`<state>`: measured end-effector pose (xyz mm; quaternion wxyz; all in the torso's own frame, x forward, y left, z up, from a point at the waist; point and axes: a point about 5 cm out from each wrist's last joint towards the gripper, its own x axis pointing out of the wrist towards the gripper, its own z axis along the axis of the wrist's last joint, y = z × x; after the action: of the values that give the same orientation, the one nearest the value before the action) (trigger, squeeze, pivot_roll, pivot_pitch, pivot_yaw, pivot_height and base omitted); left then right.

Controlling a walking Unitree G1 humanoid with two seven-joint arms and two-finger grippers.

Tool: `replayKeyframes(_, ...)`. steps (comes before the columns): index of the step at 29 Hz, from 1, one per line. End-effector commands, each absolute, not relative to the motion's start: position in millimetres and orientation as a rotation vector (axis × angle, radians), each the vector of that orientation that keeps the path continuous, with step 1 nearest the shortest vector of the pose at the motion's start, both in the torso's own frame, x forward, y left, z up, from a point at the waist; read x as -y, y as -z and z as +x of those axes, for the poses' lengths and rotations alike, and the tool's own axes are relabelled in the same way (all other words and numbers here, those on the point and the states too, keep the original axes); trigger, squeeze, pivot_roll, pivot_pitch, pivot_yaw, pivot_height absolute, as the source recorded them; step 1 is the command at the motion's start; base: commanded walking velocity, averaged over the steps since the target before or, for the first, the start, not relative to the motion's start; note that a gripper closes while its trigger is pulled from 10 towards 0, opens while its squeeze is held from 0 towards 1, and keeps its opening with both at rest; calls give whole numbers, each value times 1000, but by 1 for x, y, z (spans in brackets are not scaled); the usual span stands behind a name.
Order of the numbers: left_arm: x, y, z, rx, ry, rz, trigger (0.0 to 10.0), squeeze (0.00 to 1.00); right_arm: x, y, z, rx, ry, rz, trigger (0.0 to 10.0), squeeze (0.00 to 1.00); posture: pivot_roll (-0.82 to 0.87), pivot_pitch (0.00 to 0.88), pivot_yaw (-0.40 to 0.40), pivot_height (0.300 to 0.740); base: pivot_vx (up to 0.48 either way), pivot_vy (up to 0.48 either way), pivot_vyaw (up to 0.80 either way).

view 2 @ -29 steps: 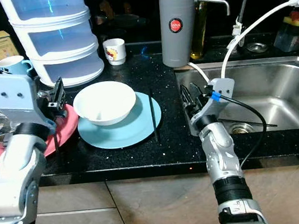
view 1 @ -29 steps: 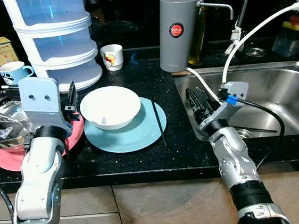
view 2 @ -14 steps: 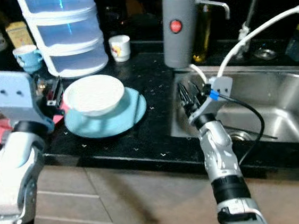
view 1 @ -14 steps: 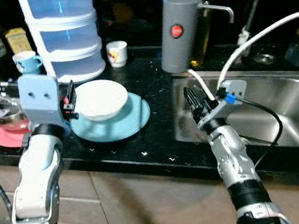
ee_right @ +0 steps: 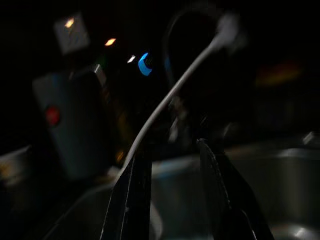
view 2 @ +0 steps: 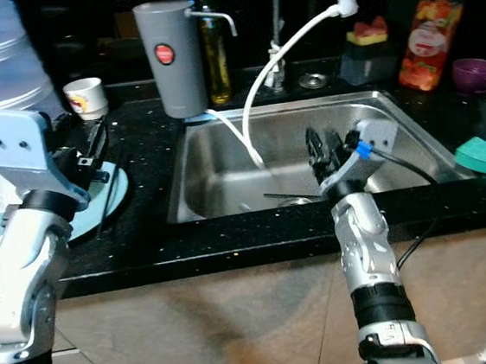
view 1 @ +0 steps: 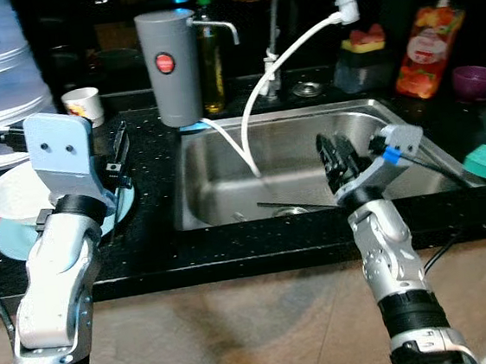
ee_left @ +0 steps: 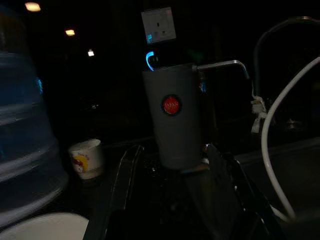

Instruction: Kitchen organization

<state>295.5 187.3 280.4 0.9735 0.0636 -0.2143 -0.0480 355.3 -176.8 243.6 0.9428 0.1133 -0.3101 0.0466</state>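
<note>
Facing the steel sink (view 1: 224,162) with both end effectors, left (view 1: 121,156) and right (view 1: 338,156), spread and empty; best to reach slowly toward the chopstick (view 1: 293,205) inside.

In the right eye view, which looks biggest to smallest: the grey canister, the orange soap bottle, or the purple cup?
1. Grey canister
2. Orange soap bottle
3. Purple cup

All three stand about equally far back, so the order is fair.

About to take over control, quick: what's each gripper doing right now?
Left gripper: open, holding nothing, raised over the counter beside the white bowl.
Right gripper: open, holding nothing, raised at the front of the sink.
</note>
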Motion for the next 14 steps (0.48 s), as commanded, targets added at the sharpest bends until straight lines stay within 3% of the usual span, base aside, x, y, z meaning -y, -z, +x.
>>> replayKeyframes(1,-191,-274,298,389,101,97,10000,0,181,-262,351,735,-46,170,10000,0,76,52,7,740,0,0,0)
replayKeyframes(6,-195,-269,299,360,70,65,10000,0,182,-277,350,794,-33,105,10000,0,69,50,7,740,0,0,0)
replayKeyframes(13,-196,-268,297,351,65,44,10000,0,174,-259,364,652,-71,103,10000,0,74,52,-8,740,0,0,0)
replayKeyframes(14,-195,-268,296,352,69,39,10000,0,173,-258,364,650,-69,107,10000,0,74,52,-8,740,0,480,0)
